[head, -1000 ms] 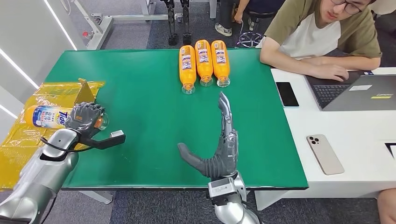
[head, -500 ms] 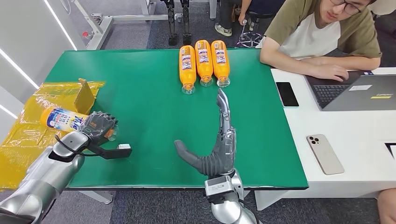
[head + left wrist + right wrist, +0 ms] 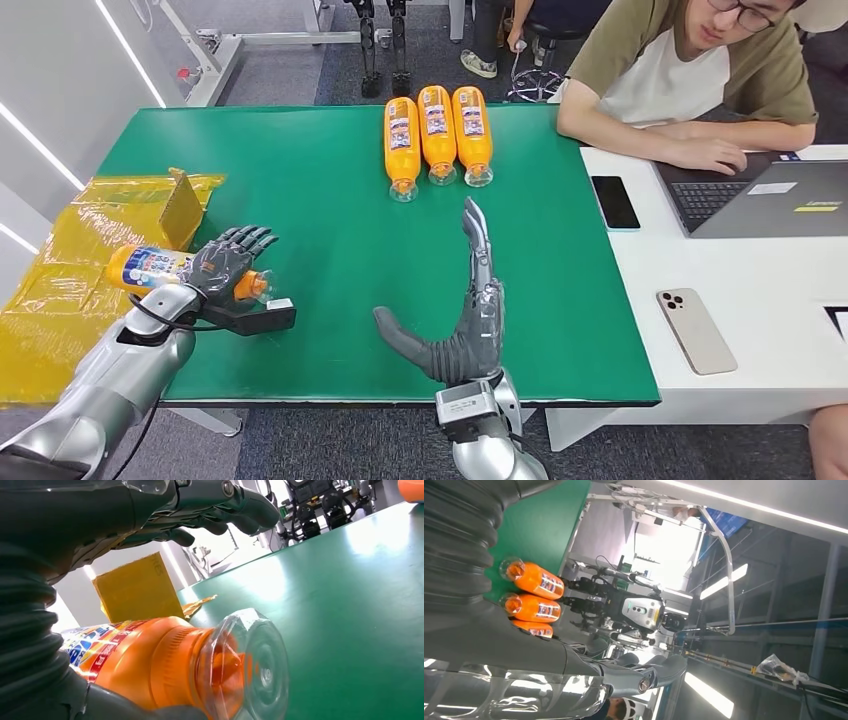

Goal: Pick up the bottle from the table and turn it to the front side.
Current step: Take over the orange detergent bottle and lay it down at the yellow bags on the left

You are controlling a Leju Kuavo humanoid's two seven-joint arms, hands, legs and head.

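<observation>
The dark fingers [image 3: 243,240] of the left hand [image 3: 222,264] are fanning apart above the orange plastic bottle with the blue-and-white label [image 3: 160,269] instead of wrapping it, and the left wrist view shows them arching clear over the bottle's shoulder while the thick thumb [image 3: 107,706] is sitting under its neck. The bottle is not being gripped, only resting between palm and thumb. It is lying on its side at the left edge of the green counter [image 3: 330,250], clear cap [image 3: 262,285] pointing toward the counter's middle, its base reaching back over the crinkled yellow plastic sheet [image 3: 60,290].

Letting go looks like the main risk: a round, smooth bottle (liquid inside probably shifting its weight) may roll as the hand opens, and could slip off the near edge or back onto the sheet. The upright yellow cardboard flap [image 3: 183,207] is standing just behind the hand and may catch the base if the bottle rolls.

The right hand [image 3: 470,320] is held up edge-on, fingers straight and spread, holding nothing, well apart from the three orange bottles [image 3: 437,133] lying side by side at the far edge
</observation>
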